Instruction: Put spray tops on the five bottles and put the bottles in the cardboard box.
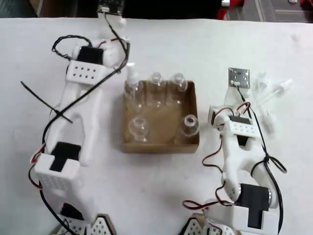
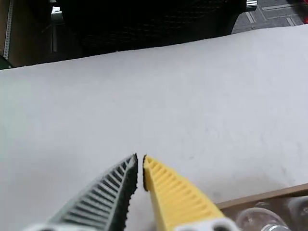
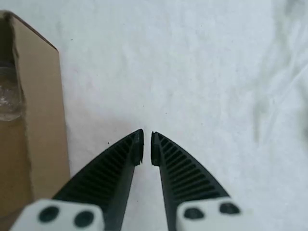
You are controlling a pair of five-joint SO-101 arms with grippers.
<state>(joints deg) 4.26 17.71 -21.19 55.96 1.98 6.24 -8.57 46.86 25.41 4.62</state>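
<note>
The left gripper point(image 2: 140, 166) has its jaws closed almost tip to tip, with a hairline gap between the grey finger point(image 2: 103, 202) and the yellow finger point(image 2: 178, 199) and nothing held. It hangs over bare table point(image 2: 168, 106), with a brown edge of the box point(image 2: 262, 196) just beside the yellow finger and a clear bottle point(image 2: 260, 220) behind that edge.

The right gripper point(image 3: 147, 144) is likewise closed on nothing, its two black fingers point(image 3: 110, 178) meeting at the tips with a thin slit between them. It sits over the white table point(image 3: 202, 72), near the outer wall of the box point(image 3: 41, 125). The glass of one bottle point(image 3: 7, 96) shows inside.

In the high view the box point(image 1: 161, 145) lies in the middle of the table point(image 1: 161, 196), between the two arms. Five bottles stand upright in it, three in the far row and two in the near row. The far bottle nearest the left arm point(image 1: 78, 122) wears a white spray top point(image 1: 131, 73). The other four bottles have open necks: point(image 1: 156, 88), point(image 1: 177, 88), point(image 1: 138, 127) and point(image 1: 189, 126).

Loose spray tops point(image 1: 274, 90) lie on the table outside the box, beyond the right arm point(image 1: 237, 147). They are too faint to count.
</note>
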